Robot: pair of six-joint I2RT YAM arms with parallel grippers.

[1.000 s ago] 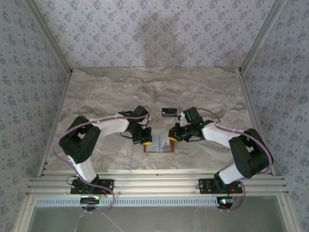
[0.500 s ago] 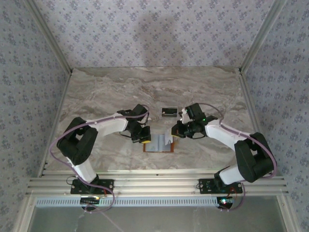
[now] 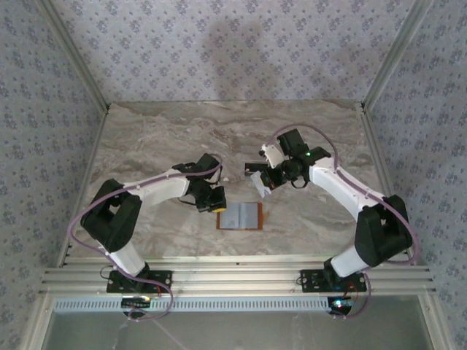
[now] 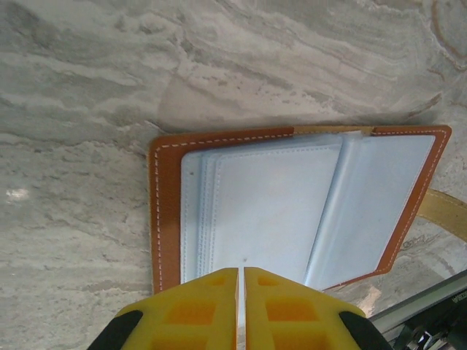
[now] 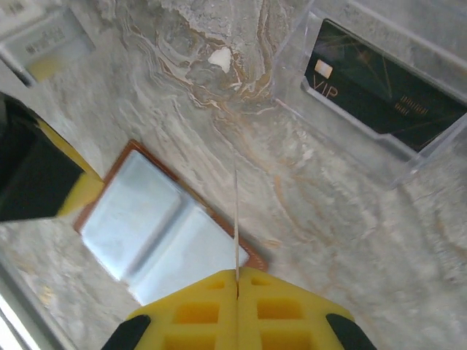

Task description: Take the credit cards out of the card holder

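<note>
Our right wrist view shows the right gripper [image 5: 237, 275] pinching a pale card [image 5: 236, 219] edge-on, near a dark card [image 5: 379, 87] in a clear tray [image 5: 350, 135]. Our left wrist view shows the left gripper [image 4: 241, 273] slightly open above the open wallet [image 4: 270, 204].

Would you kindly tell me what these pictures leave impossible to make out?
Right wrist: the card in the right fingers shows edge-on; its face is hidden.
Left wrist: the card holder has opaque pockets; any cards inside are hidden.
Left wrist: the snap tab is cut off by the right edge.
</note>
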